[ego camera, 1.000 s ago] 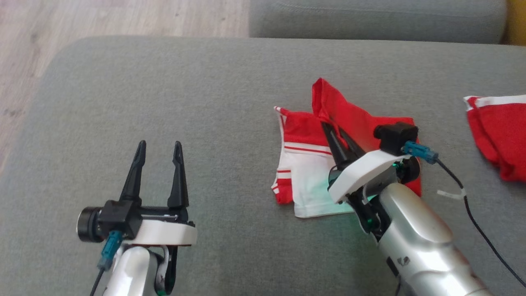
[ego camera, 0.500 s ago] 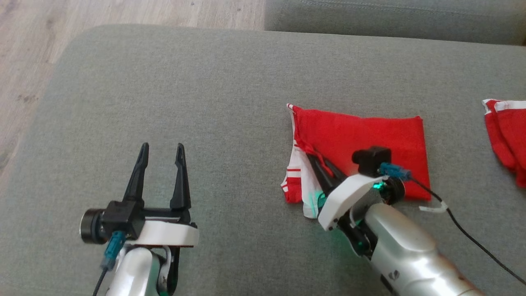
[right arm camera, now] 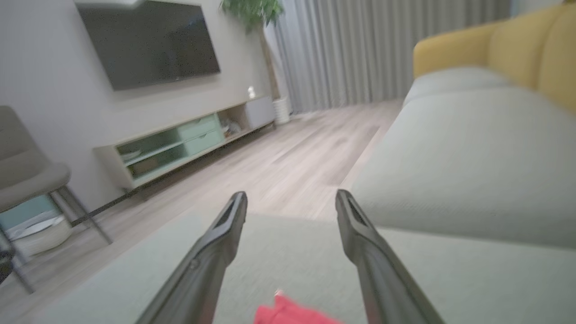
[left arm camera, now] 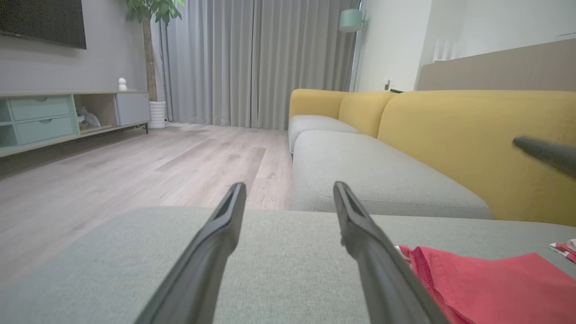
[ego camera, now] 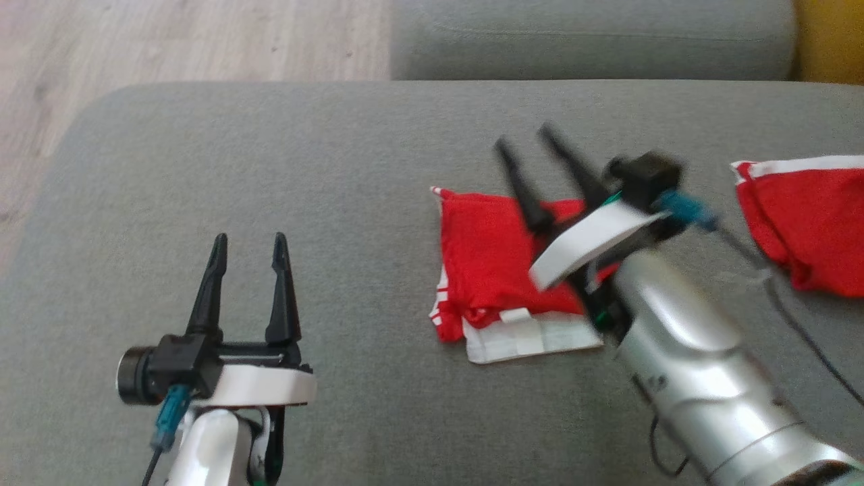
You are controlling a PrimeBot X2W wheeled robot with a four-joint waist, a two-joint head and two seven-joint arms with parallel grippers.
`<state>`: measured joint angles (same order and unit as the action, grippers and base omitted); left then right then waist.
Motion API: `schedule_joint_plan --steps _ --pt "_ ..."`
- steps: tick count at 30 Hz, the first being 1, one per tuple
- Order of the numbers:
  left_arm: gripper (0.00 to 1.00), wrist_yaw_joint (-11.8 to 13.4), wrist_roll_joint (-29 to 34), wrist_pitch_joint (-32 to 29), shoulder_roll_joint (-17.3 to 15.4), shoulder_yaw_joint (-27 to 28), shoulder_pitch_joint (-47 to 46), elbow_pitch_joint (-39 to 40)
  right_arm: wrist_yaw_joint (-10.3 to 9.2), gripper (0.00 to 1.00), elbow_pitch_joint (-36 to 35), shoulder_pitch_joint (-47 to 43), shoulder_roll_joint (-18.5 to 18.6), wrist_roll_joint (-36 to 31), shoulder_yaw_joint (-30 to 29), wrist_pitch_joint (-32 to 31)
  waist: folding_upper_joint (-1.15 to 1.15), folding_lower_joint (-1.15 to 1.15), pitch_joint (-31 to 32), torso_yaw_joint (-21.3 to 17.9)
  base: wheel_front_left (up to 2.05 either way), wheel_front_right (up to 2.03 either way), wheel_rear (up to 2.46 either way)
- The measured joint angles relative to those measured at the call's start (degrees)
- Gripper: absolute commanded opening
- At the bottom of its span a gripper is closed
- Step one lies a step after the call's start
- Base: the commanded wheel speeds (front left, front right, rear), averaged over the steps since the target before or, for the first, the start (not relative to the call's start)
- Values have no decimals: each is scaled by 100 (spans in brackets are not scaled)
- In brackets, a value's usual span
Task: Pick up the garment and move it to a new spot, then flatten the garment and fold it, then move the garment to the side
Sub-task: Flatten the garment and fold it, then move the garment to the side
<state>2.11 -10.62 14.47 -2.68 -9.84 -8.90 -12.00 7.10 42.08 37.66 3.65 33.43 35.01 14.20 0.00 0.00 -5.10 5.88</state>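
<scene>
Folded red-and-white garment (ego camera: 493, 256) lies flat on grey sofa cushion (ego camera: 270, 169), white hem showing along near edge. Right gripper (ego camera: 523, 135), blurred, hangs over garment's far edge, fingers spread wide, holding nothing. Left gripper (ego camera: 249, 237) sits at garment's 8 o'clock, well apart, fingers wide, empty. Second red garment (ego camera: 803, 229) lies at 3 o'clock. Wooden floor (ego camera: 169, 40) at 11 o'clock.

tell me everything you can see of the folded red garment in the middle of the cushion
The garment is soft red cloth with white striped trim and a white panel showing along its near edge. It lies folded into a compact, roughly rectangular stack, flat on the grey sofa cushion. The right gripper hangs above it, jaws open, holding nothing.
</scene>
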Motion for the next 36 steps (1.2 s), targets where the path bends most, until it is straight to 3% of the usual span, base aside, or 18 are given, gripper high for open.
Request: schedule_joint_plan --steps 6,13,19,23,36 --pt "100 47 -71 5 0 73 180 114 0 100 -1200 -591 13 -1775 -2030 33 0 0 167 -282 0 0 0" --pt "100 112 -152 5 -2 82 337 138 0 100 -2070 -2299 -9 -2335 -3023 44 0 -1 303 -519 0 0 0" --pt "100 194 -136 5 -2 98 538 119 0 100 -2614 -3043 -40 -2840 -3248 44 0 -1 326 -652 0 0 0" --pt "100 253 -120 5 -3 225 677 138 0 100 -2714 -3339 -86 -2638 -3315 44 0 -1 314 -723 0 0 0" --pt "100 242 -125 5 -3 138 671 136 0 100 -2689 -3319 -87 -2648 -3301 44 0 0 151 -685 0 0 0"
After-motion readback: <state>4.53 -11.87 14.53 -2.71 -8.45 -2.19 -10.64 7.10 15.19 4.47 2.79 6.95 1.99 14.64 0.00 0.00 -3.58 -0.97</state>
